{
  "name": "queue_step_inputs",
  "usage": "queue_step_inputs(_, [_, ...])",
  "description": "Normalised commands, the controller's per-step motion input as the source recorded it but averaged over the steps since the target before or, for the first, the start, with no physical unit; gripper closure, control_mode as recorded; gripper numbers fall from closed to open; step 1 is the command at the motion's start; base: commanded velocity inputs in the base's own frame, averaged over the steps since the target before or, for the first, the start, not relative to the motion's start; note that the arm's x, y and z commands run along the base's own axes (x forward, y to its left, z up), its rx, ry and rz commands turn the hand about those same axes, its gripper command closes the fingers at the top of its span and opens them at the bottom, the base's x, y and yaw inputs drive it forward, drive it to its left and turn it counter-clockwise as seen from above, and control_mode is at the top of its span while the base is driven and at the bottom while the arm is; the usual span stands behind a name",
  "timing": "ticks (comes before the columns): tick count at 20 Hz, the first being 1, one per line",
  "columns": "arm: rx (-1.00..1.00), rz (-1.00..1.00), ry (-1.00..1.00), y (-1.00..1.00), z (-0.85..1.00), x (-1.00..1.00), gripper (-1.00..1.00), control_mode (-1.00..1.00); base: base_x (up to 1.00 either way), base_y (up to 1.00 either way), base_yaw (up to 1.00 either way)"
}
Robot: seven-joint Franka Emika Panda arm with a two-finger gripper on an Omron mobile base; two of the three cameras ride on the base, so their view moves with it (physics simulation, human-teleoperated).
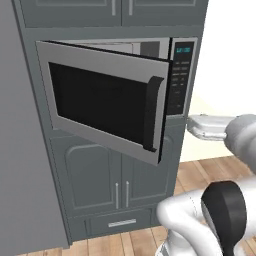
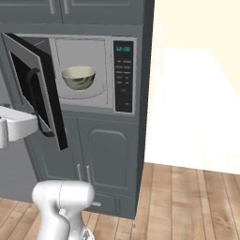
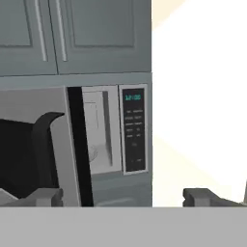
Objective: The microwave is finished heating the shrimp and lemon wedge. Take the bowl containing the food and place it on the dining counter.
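Note:
The microwave (image 2: 93, 70) is built into grey cabinets, and its black glass door (image 1: 105, 102) stands swung partly open to the left. Inside on the turntable sits the pale bowl (image 2: 78, 77), upright. The shrimp and lemon wedge are hidden by the bowl's wall. My gripper (image 3: 123, 198) is open, its tips wide apart with nothing between them. It hovers just in front of the door's free edge, near the black handle (image 3: 43, 144). The white hand shows by the door edge (image 1: 192, 127) and left of the door (image 2: 33, 124). The dining counter is out of view.
The dark keypad with its cyan display (image 2: 123, 75) sits right of the cavity. Grey cabinet doors are above (image 3: 96, 34) and below (image 2: 105, 154) the microwave. A wooden floor (image 2: 187, 201) and bare pale wall lie to the right. My own arm (image 1: 220, 215) rises in the foreground.

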Motion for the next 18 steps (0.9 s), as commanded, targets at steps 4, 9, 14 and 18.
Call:
queue_step_inputs(4, [0.42,0.23,0.13,-0.99,-0.01,0.09,-1.00,-1.00,0.00,0.00,0.00])
queue_step_inputs(9, [0.42,0.42,0.39,-0.49,-0.19,0.47,-1.00,-1.00,0.00,0.00,0.00])
queue_step_inputs(14, [0.45,0.48,0.34,-0.08,-0.27,0.84,-1.00,-1.00,0.00,0.00,0.00])
queue_step_inputs(18, [0.49,0.49,0.27,0.17,-0.80,1.00,-1.00,-1.00,0.00,0.00,0.00])
